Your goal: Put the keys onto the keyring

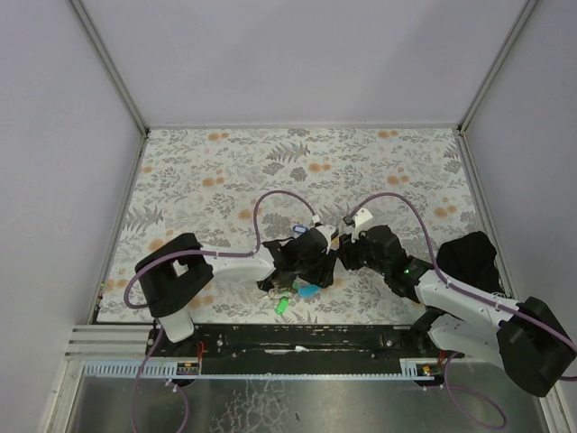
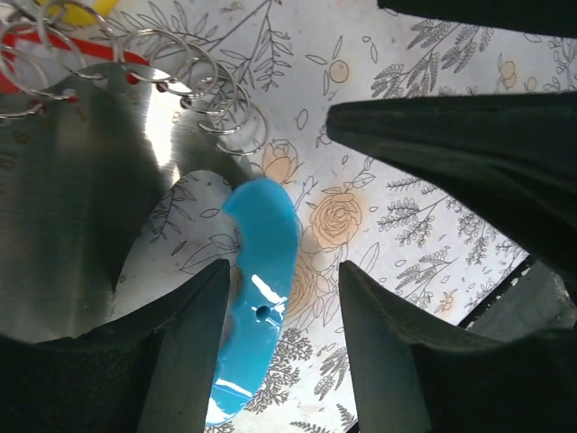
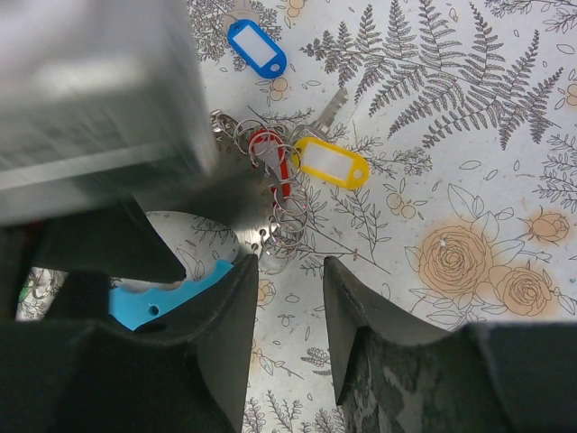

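Both jaws parted near the keyring [image 2: 266,257]

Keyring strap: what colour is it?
The strap is bright light blue, clearest in the left wrist view.

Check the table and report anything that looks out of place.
Nothing is spilled or broken, but the keys are scattered. The blue tag lies alone, apart from the chain of rings, which has the red tag and yellow tag beside it. A green tag lies near the table's near edge.
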